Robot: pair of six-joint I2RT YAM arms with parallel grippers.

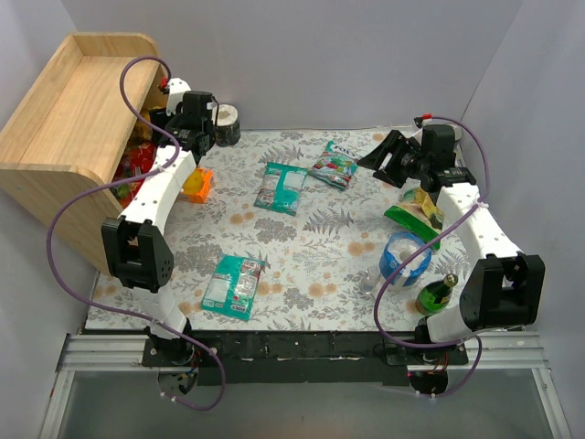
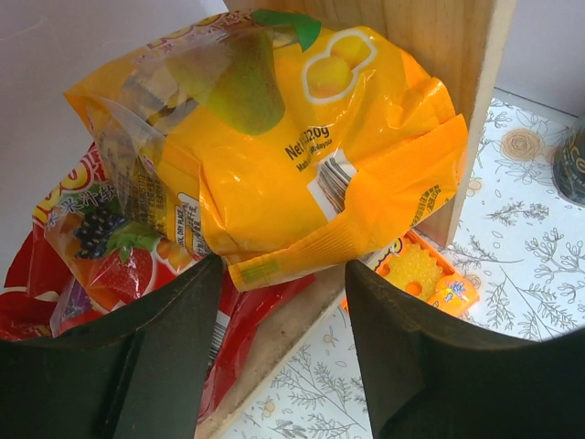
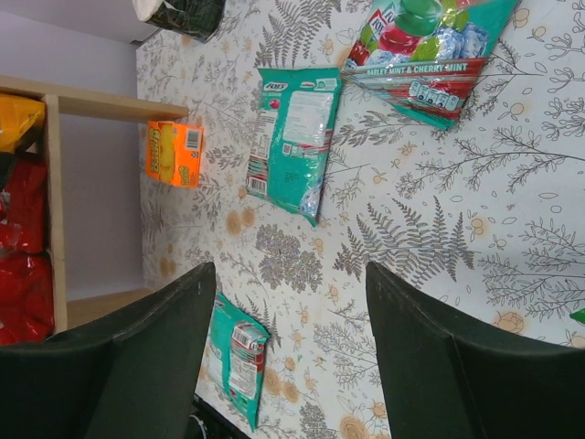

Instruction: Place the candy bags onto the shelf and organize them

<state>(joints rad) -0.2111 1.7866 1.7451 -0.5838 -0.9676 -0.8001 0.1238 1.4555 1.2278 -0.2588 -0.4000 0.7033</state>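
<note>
— When viewed from overhead, find the left gripper (image 1: 172,128) at the shelf (image 1: 64,119) front, right gripper (image 1: 386,157) well apart, three teal bags (image 1: 281,187) loose between.
— From the left wrist?
— Wide-spread fingers clasping nothing; orange-yellow bag (image 2: 274,155) perched on red bags (image 2: 55,283), lower edge overhanging. Best to nudge deeper, then back out straight.
— Right wrist?
— Likewise wide fingers, empty, a teal bag lying flat ahead, yet to shelve.

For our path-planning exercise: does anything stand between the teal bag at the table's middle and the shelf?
Yes. A small orange box lies between the teal bag and the shelf, and the left arm stretches across the shelf's open front.
</note>
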